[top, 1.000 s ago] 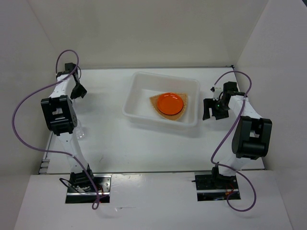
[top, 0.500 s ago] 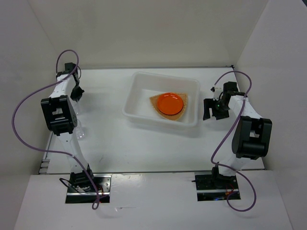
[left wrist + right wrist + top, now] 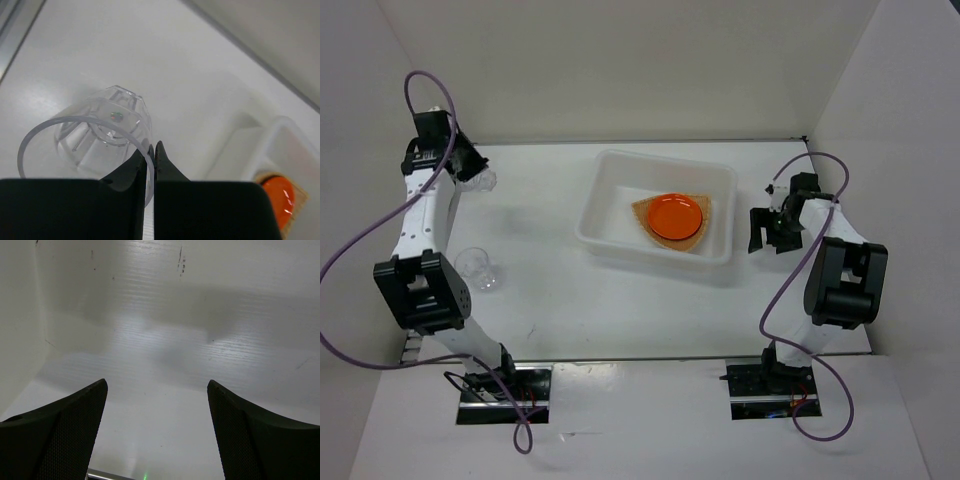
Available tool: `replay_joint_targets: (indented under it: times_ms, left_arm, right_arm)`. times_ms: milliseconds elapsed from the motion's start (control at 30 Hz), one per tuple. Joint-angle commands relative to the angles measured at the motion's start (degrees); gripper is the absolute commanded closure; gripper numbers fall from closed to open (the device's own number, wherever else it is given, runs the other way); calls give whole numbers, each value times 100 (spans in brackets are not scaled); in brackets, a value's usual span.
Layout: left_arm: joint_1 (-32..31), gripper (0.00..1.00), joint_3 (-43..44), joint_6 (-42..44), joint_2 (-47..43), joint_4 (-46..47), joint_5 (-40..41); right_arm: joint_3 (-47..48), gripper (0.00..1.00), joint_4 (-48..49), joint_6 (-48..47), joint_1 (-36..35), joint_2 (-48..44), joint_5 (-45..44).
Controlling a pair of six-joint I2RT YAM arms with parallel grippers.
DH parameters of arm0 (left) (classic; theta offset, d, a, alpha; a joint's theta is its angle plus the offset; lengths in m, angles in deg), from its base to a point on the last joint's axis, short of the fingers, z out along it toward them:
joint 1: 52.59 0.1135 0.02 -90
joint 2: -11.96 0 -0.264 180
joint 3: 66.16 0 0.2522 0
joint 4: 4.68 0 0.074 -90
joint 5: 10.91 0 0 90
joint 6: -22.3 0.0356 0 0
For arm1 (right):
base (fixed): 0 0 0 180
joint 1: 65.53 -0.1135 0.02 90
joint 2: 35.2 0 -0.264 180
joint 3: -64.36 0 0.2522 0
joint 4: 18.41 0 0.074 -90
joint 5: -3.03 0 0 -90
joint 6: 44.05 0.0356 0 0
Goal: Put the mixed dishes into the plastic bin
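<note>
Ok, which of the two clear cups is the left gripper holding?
The far cup, its rim pinched in the left gripper; the other cup stands free on the table.

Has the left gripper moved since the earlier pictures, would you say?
Yes. The left gripper, holding a clear cup, shifted farther from the plastic bin.

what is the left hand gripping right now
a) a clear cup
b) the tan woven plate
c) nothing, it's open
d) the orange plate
a: in the left wrist view, the left hand is pinched shut on the rim of a clear cup, while the orange plate lies in the bin.
</note>
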Motion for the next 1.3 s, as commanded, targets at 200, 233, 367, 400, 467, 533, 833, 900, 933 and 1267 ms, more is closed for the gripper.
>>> replay_joint_targets:
  times_ms: [200,233,367,400,467,533,833,900,933,1267]
  left_arm:
    - [-430,100,-529,794,-409,1662,-3364]
    - [-640,100,-477,865,-461,1662,-3443]
    - [-1379,100,-257,1452,-514,1364,-3190]
    - [-1511,100,-187,1515,-514,1363,-3093]
    - [-1810,100,-186,1568,-384,1293,-3040]
    - [-2012,98,-125,1630,-208,1179,-3128]
    - [-3119,97,296,2016,698,740,-2322]
    - [-3515,98,455,2130,1032,546,-1899]
    - [-3603,98,516,2131,1189,467,-1549]
    - [-3665,98,684,2078,1771,353,-1317]
  right_arm:
    - [-20,14,89,27,104,8,-46]
    - [-20,14,89,27,104,8,-46]
    - [-20,14,89,27,104,8,-46]
    - [-20,14,89,27,104,8,-46]
    - [-20,14,89,27,104,8,-46]
    - [-20,14,89,27,104,8,-46]
    - [-20,14,89,27,104,8,-46]
    - [-20,14,89,-25,104,60,6]
    - [-20,14,89,-26,104,60,6]
    - [-20,14,36,-78,104,113,111]
